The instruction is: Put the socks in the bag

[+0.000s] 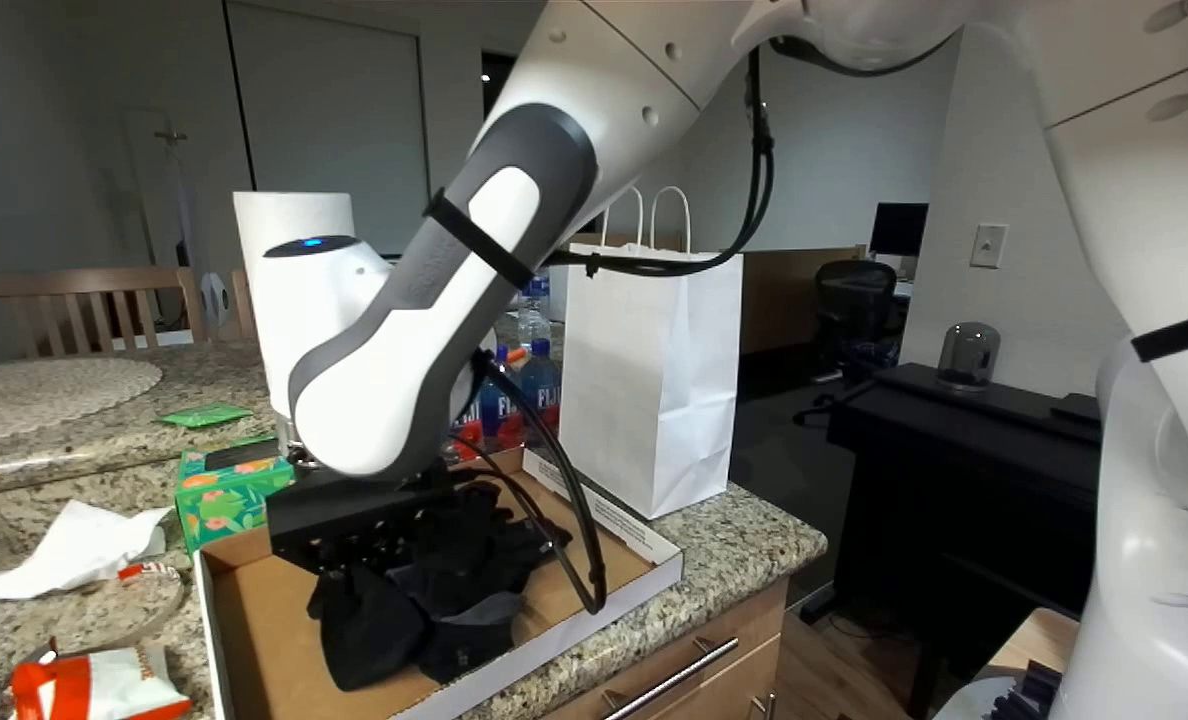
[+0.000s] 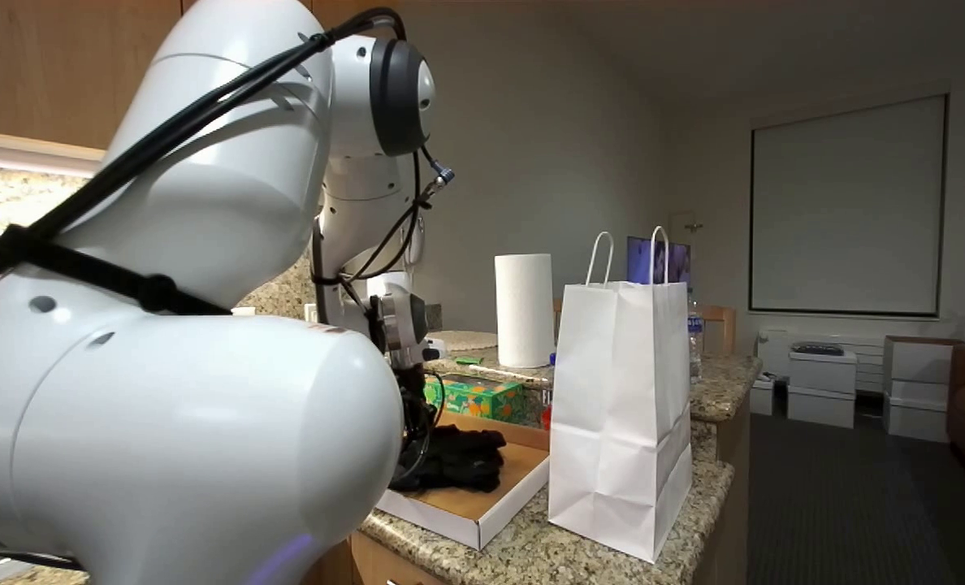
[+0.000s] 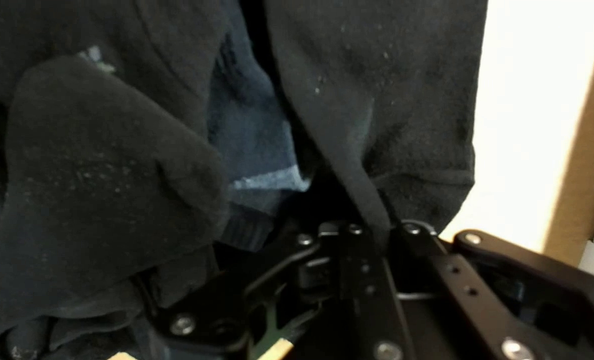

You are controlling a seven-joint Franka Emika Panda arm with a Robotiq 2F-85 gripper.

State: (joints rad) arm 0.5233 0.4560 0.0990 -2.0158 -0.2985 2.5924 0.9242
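Socks [image 1: 454,580]: are lying as a rumpled black heap on the brown floor of the cardboard tray [image 1: 264,640], directly below the gripper [image 3: 383,229]
Jaws: are pressing together on a narrow black fold [image 3: 367,200] of that heap, which is running in between the tips in the wrist view
Rest of the socks: the bulk is spreading outside the jaws, past the tips and to both sides of them
Dark blue patch [image 3: 249,130]: is showing just beside the clamped fold, outside the jaws, a paler edge lining its lower end
Gripper: from where I am standing it is pointing down into the heap, the tips hiding among the socks
Bag [image 1: 614,380]: is standing upright on the granite counter [image 1: 754,530], just beside the tray and apart from the jaws, its handles pointing up; whether it is touching the tray I am not able to tell
Tissue box [image 1: 224,505]: is sitting just beside the tray
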